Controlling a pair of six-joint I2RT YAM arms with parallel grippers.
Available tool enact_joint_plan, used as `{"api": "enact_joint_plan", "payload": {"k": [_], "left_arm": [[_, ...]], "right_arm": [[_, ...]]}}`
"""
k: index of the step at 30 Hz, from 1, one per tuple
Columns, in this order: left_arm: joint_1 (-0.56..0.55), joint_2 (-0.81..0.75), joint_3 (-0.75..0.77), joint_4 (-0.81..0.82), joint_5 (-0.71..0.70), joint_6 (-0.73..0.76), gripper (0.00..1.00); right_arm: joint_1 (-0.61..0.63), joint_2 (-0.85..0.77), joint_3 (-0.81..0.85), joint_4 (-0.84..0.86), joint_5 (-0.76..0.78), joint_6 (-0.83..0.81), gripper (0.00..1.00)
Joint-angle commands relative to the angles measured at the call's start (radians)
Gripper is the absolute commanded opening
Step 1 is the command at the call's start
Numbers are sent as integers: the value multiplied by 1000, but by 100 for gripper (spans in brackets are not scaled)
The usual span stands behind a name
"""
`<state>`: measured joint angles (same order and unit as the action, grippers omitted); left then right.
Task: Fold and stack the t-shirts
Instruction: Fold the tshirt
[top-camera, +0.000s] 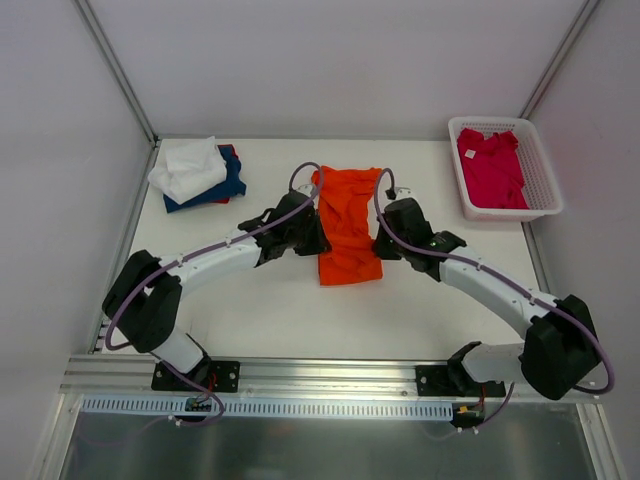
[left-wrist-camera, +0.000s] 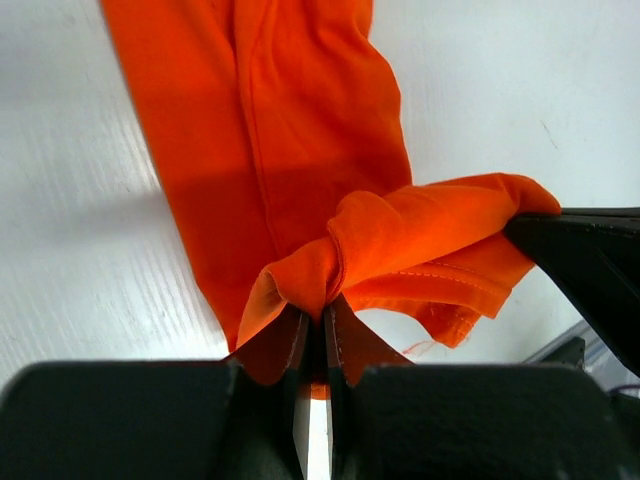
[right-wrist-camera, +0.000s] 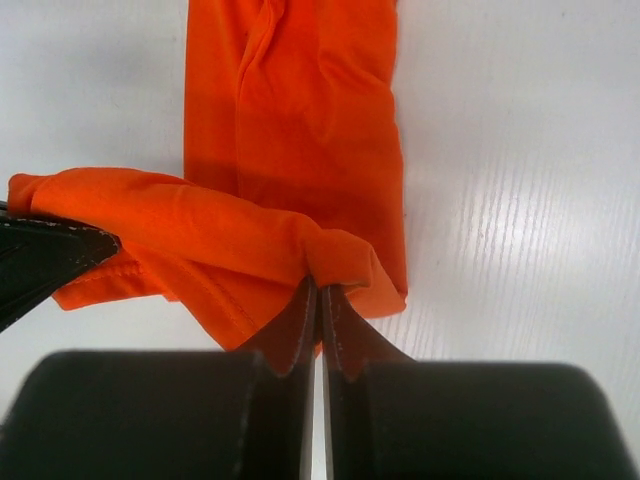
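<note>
Two grippers pinch the near end of the orange t-shirt (top-camera: 348, 215), one at each corner. The left gripper (left-wrist-camera: 322, 305) is clenched on a bunched fold of cloth, its fingers pressed nearly together with orange fabric squeezed between them. The right gripper (right-wrist-camera: 318, 292) is clamped the same way on the opposite corner. Between the two sets of jaws the hem is lifted in a slack band, and its stitched edge shows underneath. Beyond the jaws, the rest of the shirt lies on the white table (top-camera: 270, 300) as a narrow lengthwise strip running away from both grippers. Each wrist view catches the other gripper's dark fingertip at the far end of the raised hem. Well off to the outer side of the left jaws, a white t-shirt (top-camera: 190, 165) sits on a navy blue t-shirt (top-camera: 228, 186). Well off to the outer side of the right jaws, a crimson-pink t-shirt (top-camera: 492, 168) lies in a white mesh basket (top-camera: 548, 172).
</note>
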<state>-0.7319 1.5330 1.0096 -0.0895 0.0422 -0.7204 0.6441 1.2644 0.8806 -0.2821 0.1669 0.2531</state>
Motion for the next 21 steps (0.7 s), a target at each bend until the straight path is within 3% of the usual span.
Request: {"api": "enact_joint_plan", "payload": {"k": [1, 21], "left_arm": [[54, 39, 53, -1, 8, 56, 0], [186, 315, 273, 5, 147, 128, 0]], "right_arm": [[-44, 55, 69, 26, -24, -64, 0], [-179, 380, 288, 77, -135, -117, 0]]}}
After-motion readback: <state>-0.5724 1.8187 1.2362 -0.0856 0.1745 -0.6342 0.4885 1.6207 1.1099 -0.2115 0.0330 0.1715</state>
